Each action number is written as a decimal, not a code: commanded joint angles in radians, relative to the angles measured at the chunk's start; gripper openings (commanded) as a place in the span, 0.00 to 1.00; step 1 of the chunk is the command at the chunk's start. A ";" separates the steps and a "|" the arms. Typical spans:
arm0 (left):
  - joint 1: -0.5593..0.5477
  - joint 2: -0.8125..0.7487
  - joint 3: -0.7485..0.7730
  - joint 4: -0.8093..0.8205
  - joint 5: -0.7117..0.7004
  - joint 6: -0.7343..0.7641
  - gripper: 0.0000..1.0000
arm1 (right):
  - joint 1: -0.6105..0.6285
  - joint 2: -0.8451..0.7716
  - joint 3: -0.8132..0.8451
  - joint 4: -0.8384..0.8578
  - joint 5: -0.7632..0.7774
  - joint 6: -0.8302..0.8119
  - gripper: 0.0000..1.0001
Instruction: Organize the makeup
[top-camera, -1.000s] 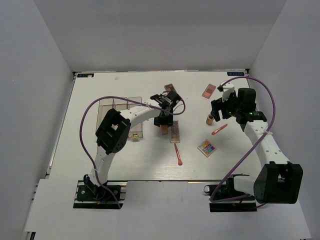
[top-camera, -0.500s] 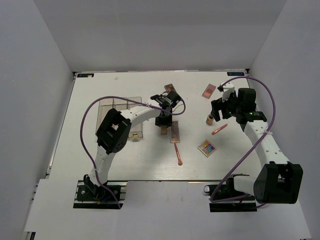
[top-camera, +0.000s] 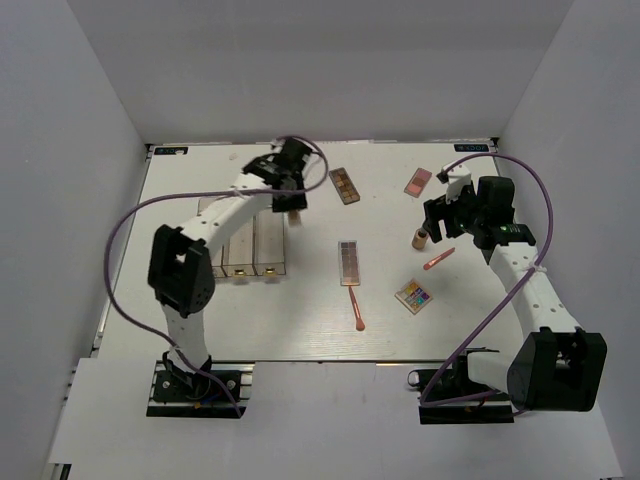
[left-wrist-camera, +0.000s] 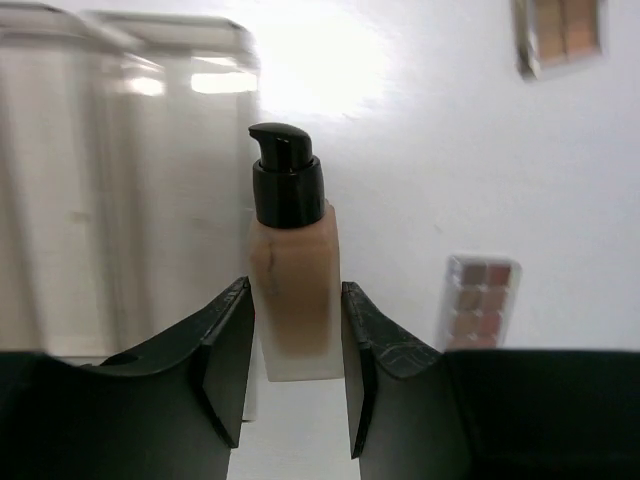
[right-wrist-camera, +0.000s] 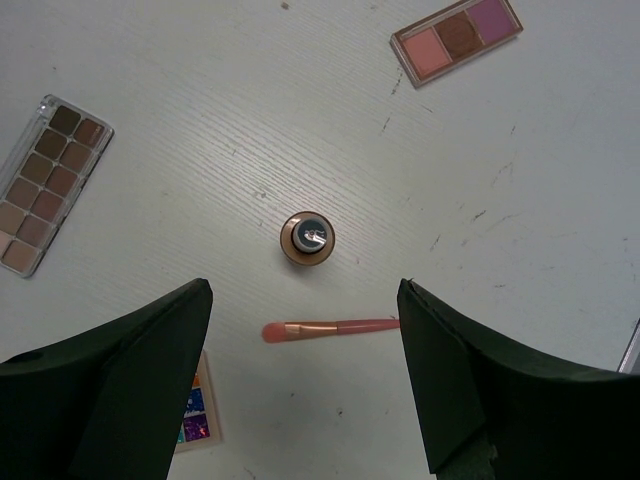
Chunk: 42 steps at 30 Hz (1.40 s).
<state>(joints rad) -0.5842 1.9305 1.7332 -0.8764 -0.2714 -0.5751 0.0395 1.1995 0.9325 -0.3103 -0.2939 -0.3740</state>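
Observation:
My left gripper (top-camera: 292, 203) is shut on a beige foundation bottle (left-wrist-camera: 295, 250) with a black pump, held upright just right of the clear organizer (left-wrist-camera: 120, 200). The organizer also shows in the top view (top-camera: 240, 240). My right gripper (top-camera: 440, 225) is open and empty, hovering above the second foundation bottle (right-wrist-camera: 307, 238) and a coral applicator (right-wrist-camera: 330, 327). On the table lie a brown palette (top-camera: 344, 185), a pink-mauve palette (top-camera: 418, 181), a long nude palette (top-camera: 348, 262), a multicolour palette (top-camera: 414, 296) and another coral applicator (top-camera: 357, 310).
White walls close the table in on three sides. The purple cables loop over both arms. The organizer stands at the left of the table, with the loose makeup spread over the middle and right.
My left arm has risen and moved a little left and toward the back, carrying the foundation bottle to the organizer's right side. The right arm has not moved.

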 joint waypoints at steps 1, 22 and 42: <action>0.107 -0.137 -0.038 -0.006 -0.060 0.035 0.00 | -0.004 -0.026 -0.014 0.030 -0.007 -0.003 0.80; 0.486 -0.171 -0.235 0.105 -0.135 0.234 0.03 | -0.007 -0.021 -0.018 0.036 -0.002 -0.006 0.80; 0.486 -0.047 -0.213 0.142 -0.084 0.253 0.66 | -0.013 -0.011 -0.003 0.033 0.007 -0.017 0.84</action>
<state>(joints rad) -0.0998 1.9408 1.5009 -0.7574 -0.3569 -0.3183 0.0311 1.1976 0.9180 -0.3099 -0.2897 -0.3779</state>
